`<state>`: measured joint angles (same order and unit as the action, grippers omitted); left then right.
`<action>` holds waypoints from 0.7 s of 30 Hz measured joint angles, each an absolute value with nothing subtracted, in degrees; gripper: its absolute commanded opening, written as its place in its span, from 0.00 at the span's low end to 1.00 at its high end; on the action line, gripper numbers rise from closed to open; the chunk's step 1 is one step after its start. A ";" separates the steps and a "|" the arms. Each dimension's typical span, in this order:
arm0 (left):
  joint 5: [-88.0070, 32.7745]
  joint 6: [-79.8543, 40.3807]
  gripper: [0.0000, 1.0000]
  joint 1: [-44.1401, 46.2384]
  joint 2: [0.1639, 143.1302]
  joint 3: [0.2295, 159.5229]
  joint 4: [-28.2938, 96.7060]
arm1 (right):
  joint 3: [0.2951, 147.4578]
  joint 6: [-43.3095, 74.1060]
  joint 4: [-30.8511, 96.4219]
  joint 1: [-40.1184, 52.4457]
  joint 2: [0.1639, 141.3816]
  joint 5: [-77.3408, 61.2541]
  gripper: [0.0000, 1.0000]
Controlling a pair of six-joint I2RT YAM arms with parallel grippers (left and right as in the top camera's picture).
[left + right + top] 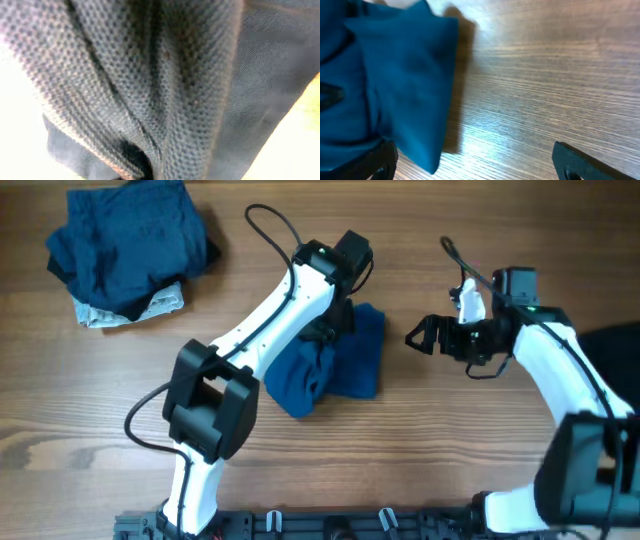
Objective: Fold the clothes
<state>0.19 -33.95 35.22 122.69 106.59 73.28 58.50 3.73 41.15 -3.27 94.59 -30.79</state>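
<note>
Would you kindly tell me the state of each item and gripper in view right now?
Blue garment: bunched up, not yet folded.
Clothes pile: loosely heaped, apart from both arms.
Left gripper: pressed into the garment, jaws hidden.
Right gripper: jaws open, empty, beside the garment.

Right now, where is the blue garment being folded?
Overhead view: the blue garment lies mid-table, under the left gripper, with the open right gripper just to its right, not touching; the clothes pile sits far upper left.

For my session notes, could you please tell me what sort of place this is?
Probably a robotics lab bench: a wood-grain tabletop, two white-and-black robot arms based at its edge, and a crumpled dark-blue cloth garment lying on it.
</note>
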 measured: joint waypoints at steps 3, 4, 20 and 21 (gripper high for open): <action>0.40 -34.04 0.04 35.16 122.74 109.97 76.34 | 58.50 4.78 39.88 -1.13 99.46 -30.98 0.60; 0.43 -34.06 0.04 35.16 122.74 111.46 76.82 | 58.50 5.23 38.94 -0.05 100.53 -31.18 0.53; -1.85 -34.41 0.09 35.51 122.74 115.15 75.29 | 58.46 13.47 30.98 10.57 106.24 -36.40 0.33; -2.44 -34.48 0.11 36.16 122.74 115.15 74.24 | 58.46 13.56 30.72 10.59 106.76 -37.15 0.33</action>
